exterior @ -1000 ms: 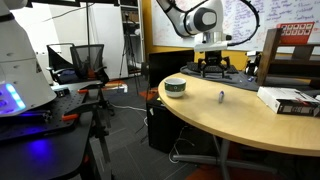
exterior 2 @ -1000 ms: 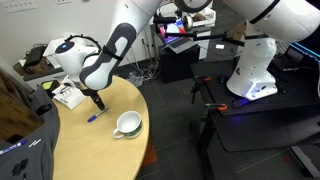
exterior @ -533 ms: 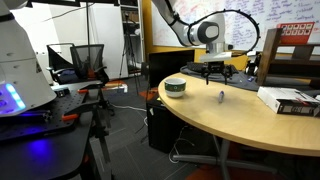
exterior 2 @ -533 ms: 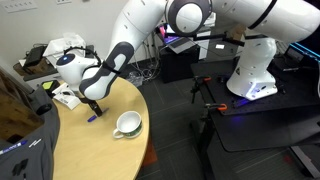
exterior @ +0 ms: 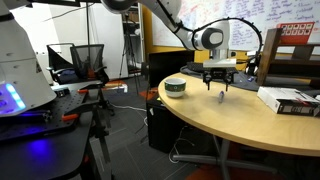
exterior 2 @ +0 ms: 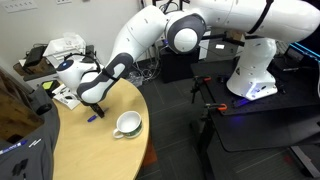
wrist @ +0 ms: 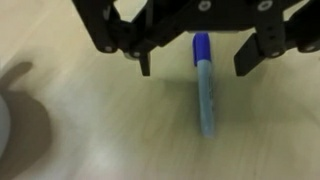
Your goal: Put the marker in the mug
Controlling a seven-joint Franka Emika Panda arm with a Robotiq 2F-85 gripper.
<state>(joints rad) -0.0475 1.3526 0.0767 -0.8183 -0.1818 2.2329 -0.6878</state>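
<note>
Round wooden table (exterior: 235,128) – pale top, and the box, mug and marker below stand or lie on it. Panda arm (exterior 2: 180,35) – white, reaching down over the table from behind. Flat white box (exterior: 290,100) – near the table's far side, well apart from the work; no part in the task. Mug (exterior: 175,87) – short and wide, dark green band with a pale rim, upright with its mouth open; stands apart from the marker in both exterior views (exterior 2: 127,124). Gripper (wrist: 195,65) – black, jaws spread wide and holding nothing; in the wrist view its fingers straddle the marker, poised just above the table, and whether the tips touch the wood cannot be told. Marker (wrist: 204,85) – slim blue stick lying flat on the table between the fingers, running away from the camera; seen also in both exterior views (exterior: 222,97) (exterior 2: 97,116). Handling, by judgement: light, stiff, smooth and round, so liable to roll or slip; best pinched across the barrel near its middle so it hangs balanced, then tipped end-down into the mug.
</note>
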